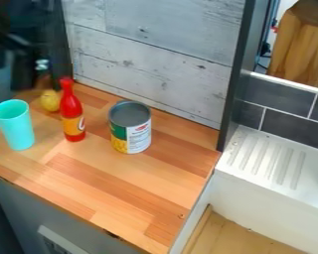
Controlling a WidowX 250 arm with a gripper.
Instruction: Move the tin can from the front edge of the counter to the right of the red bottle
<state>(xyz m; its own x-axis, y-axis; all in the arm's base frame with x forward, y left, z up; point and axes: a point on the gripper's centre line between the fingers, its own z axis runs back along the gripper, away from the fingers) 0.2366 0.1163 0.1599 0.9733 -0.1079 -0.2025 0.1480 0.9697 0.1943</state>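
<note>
The dark tool (19, 64) is at the upper left, above the far left part of the desk (121, 183); whether it is open, closed or gripping something, I cannot tell. Nearest beneath it are a smooth, rounded yellow object (50, 101), near the desk's back edge, and a turquoise cup (16, 126). The cup stands upright toward the left end, between the front and back edges, its smooth wall tapering down from a wide round rim.

Just right of the yellow object stands a glossy red bottle (72, 111), with a narrow neck, a rounded body and an orange-yellow band around its lower part. Further right, closer to the back edge, an upright cylindrical can (129, 127) has a grey round top inside a raised rim, and a green, white and yellow label. It stands apart from the bottle.

The desk's surface is made of joined wood strips in light and reddish tones. Behind it rises a whitewashed panel (148, 49) of wide boards with visible grain and knots. A straight dark post (238, 74) meets the back right corner. Past the right edge are a white, ridged drainboard (271, 161) and dark rectangular tiles (294, 129) with pale joints.
</note>
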